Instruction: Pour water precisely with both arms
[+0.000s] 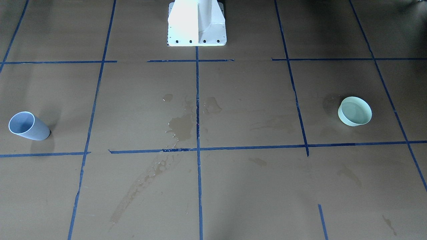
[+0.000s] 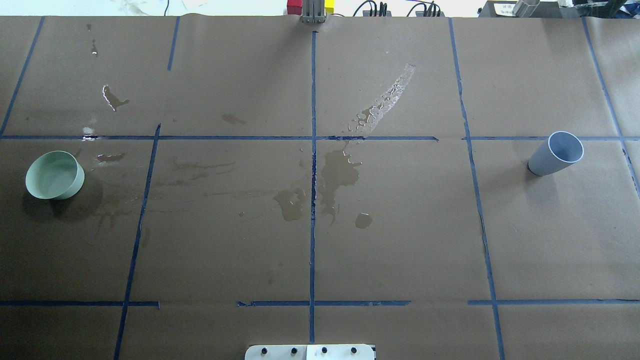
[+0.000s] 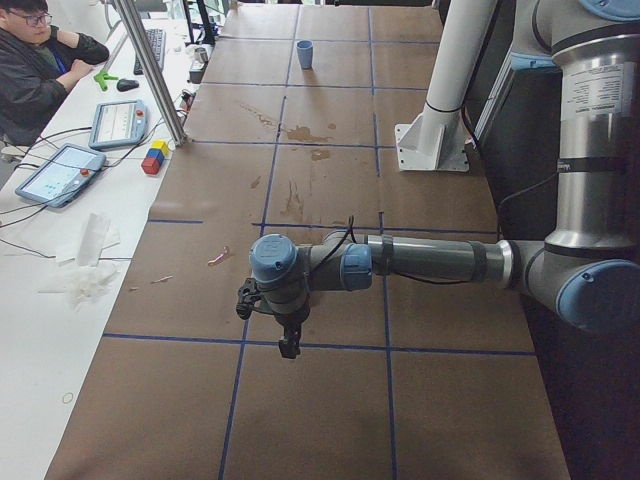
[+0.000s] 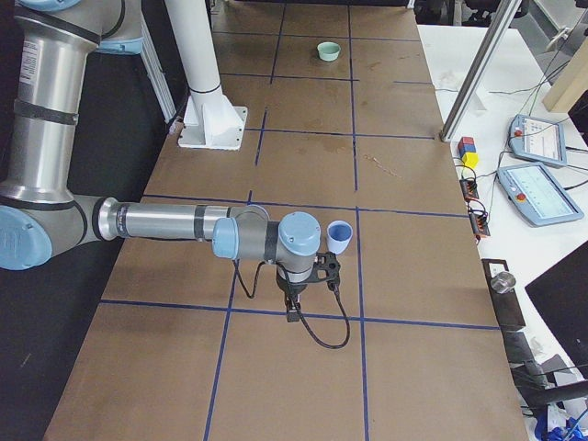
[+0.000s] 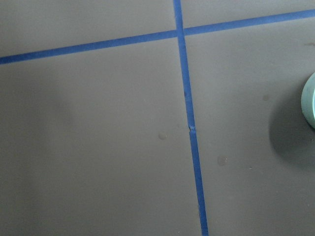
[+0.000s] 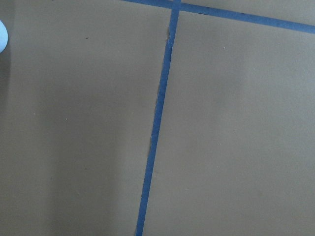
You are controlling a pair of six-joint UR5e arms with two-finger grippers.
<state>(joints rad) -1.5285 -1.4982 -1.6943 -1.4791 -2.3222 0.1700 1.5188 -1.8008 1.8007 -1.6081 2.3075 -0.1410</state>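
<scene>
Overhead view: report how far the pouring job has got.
Done: nothing visible; the grey-blue cup and green bowl stand far apart, ungrasped. In hand: nothing; the left end effector and right end effector hang empty over the paper. Left: grasp both vessels, bring them together, pour. Puddles wet the centre.

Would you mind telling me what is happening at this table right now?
Nothing is being handled yet. A pale green bowl that seems to hold water stands on the robot's left side of the paper-covered table. A blue-grey cup stands upright on its right side. Both are free and untouched. The left arm and the right arm reach out over the table's ends, near the bowl and the cup. Wet puddles stain the middle of the table.
</scene>
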